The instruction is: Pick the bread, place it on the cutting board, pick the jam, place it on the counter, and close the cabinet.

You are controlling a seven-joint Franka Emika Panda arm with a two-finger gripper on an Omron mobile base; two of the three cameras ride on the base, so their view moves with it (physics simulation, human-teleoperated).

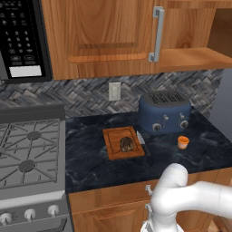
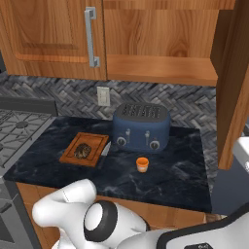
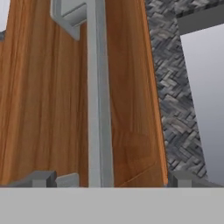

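Claw (image 3: 107, 178) is standing wide open, fingertips flanking the silver handle (image 3: 99, 109) of the open cabinet (image 3: 127, 87) door directly ahead. Away from the claw, bread (image 1: 126, 144) is sitting on the cutting board (image 1: 113, 152) and jam (image 1: 183, 142) on the counter (image 1: 90, 163). Judged remaining: closing the cabinet.
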